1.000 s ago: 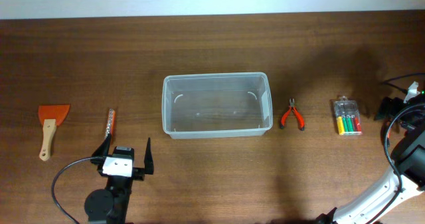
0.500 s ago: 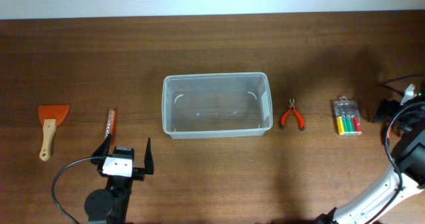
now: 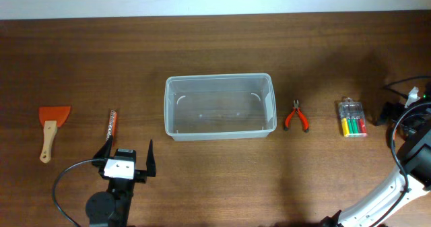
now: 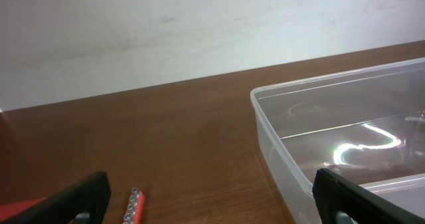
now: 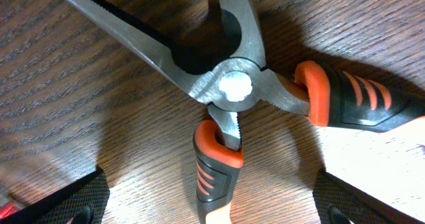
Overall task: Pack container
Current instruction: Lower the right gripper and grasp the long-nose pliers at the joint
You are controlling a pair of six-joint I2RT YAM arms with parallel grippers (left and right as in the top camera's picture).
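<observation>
The container (image 3: 220, 134), a clear rectangular tub, stands empty at the table's middle; its near corner shows in the left wrist view (image 4: 279, 151). My left gripper (image 3: 128, 153) is open in front of its left end, fingers wide apart (image 4: 209, 201), with nothing between them. A red bit holder (image 3: 112, 124) lies just ahead of the left finger (image 4: 131, 207). Large orange-and-black pliers (image 5: 229, 88) lie spread under my open right gripper (image 5: 212, 207), one handle between the fingers, untouched. The right arm (image 3: 411, 139) is at the table's right edge.
An orange scraper with a wooden handle (image 3: 50, 122) lies far left. Small red-handled pliers (image 3: 295, 117) lie right of the tub. A clear case of coloured pieces (image 3: 353, 118) sits further right. Cables loop by both arms. A pale surface (image 5: 398, 164) shows beside the large pliers.
The black end of the right arm has edged slightly left. Nothing else has moved.
</observation>
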